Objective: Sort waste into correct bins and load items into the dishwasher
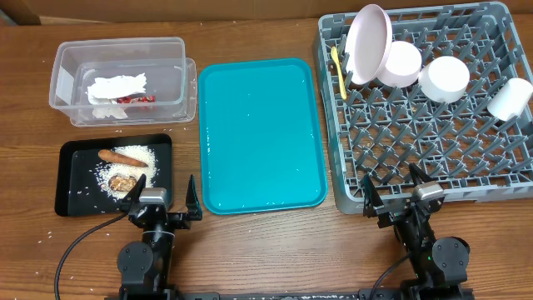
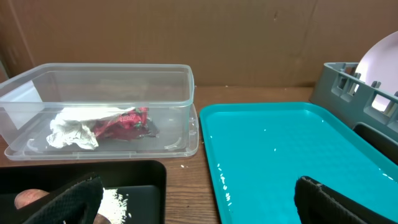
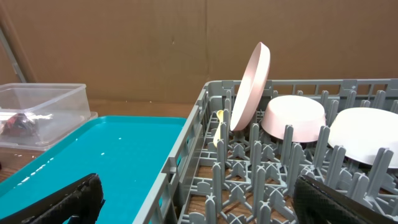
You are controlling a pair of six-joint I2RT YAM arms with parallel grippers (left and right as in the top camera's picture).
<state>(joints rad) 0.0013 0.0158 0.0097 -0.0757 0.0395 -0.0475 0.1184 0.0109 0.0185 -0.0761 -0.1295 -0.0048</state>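
Teal plastic fills the middle of the wooden table: the big rectangular teal serving tray lies bare btwn my two arms, nothing on it to collect. My left gripper hangs raised at the near edge, jaws spread wide w/ nothing btwn them, at the near right corner of the shallow black rectangular tray. My right gripper is likewise spread and empty, at the near wall of the large square grey plastic dish rack. Dry rubbish sits apart in the clear rectangular plastic tub: crumpled white napkin w/ the red shiny wrapper against it. Food scraps share the black tray: small orange carrot, brown food lump and a heap of white rice grains, though a few grains lie loose on the wood nr it. In the rack's far rows the large round pale-pink plate stands on edge, propped by pegs, prob. so it can drain. The yellow plastic spoon lies beside it, then a round whitish bowl, a round white dish and a small white cup lying tilted at the right side. I judge sorting & loading about done, w/ both arms parked clear of everything.
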